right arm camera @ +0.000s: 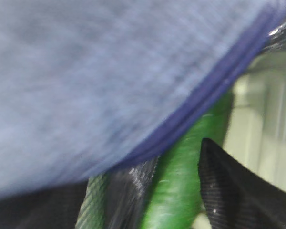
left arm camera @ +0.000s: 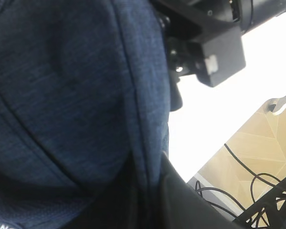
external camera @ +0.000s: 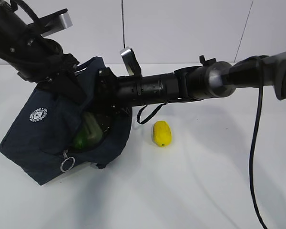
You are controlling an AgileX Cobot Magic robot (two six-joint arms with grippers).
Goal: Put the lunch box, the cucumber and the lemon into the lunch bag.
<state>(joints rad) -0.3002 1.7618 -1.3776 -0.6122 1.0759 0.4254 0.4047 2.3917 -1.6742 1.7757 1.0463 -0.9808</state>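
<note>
The navy lunch bag (external camera: pixel 47 129) stands tilted on the left of the white table, its mouth open to the right. My left gripper (left arm camera: pixel 152 195) is shut on the fabric of its top edge. Inside the mouth show the pale green lunch box (external camera: pixel 92 128) and the dark green cucumber (external camera: pixel 80 139). My right arm reaches across into the bag. In the right wrist view, my right gripper (right arm camera: pixel 150 191) is open around the cucumber (right arm camera: pixel 181 181), which lies against the right finger (right arm camera: pixel 229 191). The yellow lemon (external camera: pixel 162 133) lies on the table, right of the bag.
The bag's zipper ring pull (external camera: pixel 67 163) hangs at its lower front, and a loop of black cable dangles under my right arm. A black cable (external camera: pixel 255 152) hangs at the right. The table edge and the wooden floor (left arm camera: pixel 257 152) show in the left wrist view.
</note>
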